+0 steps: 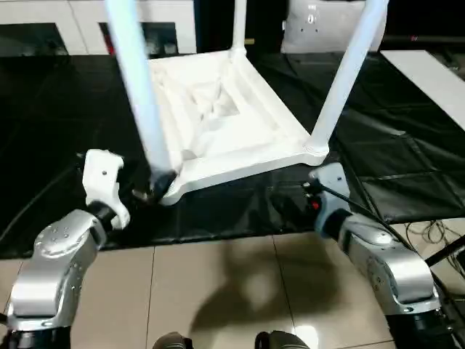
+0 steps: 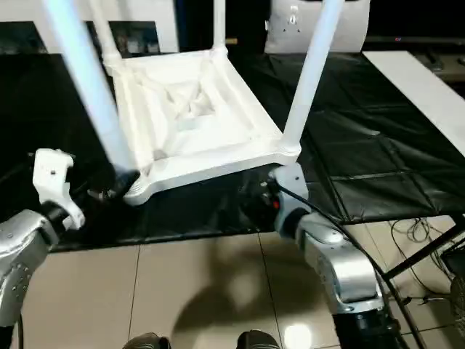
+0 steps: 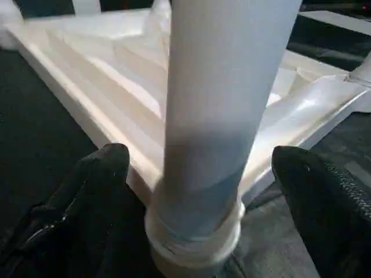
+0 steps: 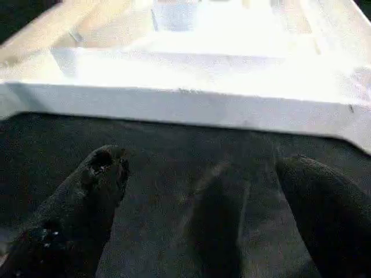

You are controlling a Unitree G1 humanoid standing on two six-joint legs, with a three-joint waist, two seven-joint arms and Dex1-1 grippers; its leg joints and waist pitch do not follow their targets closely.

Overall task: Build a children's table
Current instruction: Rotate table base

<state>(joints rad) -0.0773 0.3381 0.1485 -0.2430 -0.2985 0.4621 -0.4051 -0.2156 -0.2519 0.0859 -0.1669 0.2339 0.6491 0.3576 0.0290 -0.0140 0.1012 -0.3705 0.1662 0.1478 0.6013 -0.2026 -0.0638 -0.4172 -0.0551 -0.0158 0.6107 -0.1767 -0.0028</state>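
Light, stiff, slick plastic table [image 1: 218,109]: left gripper [image 3: 200,191] spread around the near leg [image 1: 142,94] base, the best hold; right gripper [image 4: 203,191] spread, empty.

Head pair looking down from above; wrist cameras close, all sharing the upturned white plastic ribbed table [image 1: 225,116].

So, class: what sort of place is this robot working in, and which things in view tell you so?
Probably an indoor lab or test room: a black mat spread on a work table above a glossy tiled floor, loose cables at its edge, and white cabinets along the far wall.
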